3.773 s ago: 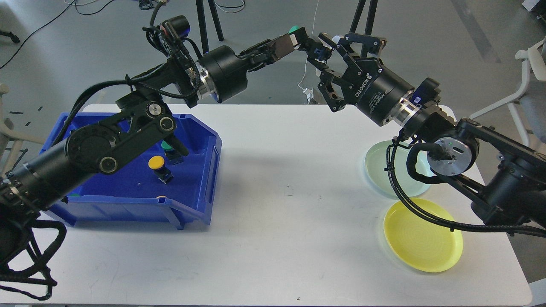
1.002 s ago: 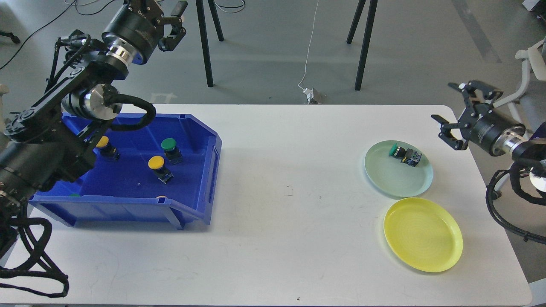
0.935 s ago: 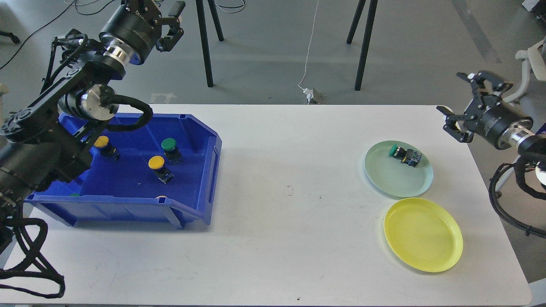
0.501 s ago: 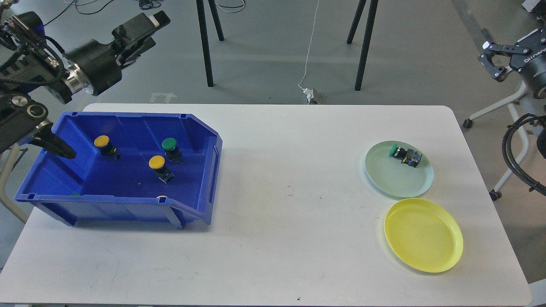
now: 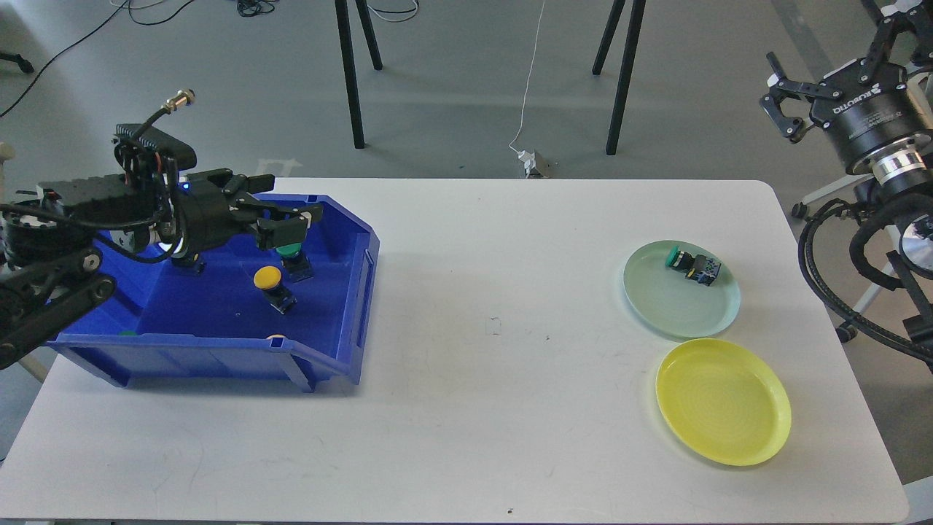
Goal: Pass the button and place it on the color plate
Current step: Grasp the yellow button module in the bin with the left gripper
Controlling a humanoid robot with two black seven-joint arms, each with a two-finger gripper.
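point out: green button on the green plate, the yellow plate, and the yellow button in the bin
green button on the green plate [image 5: 691, 265], head view, on its dark body beside the green cap
yellow plate [image 5: 723, 401], head view, on its bare middle
yellow button in the blue bin [image 5: 267, 277], head view, on its yellow cap

Black arms, looped black cables, silver wrist ring, white ROBOTIQ lettering on right gripper [image 5: 838, 58].

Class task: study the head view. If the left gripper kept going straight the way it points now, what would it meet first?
Probably the green button in the blue bin: the left gripper points right, just above it. Depth is unclear.
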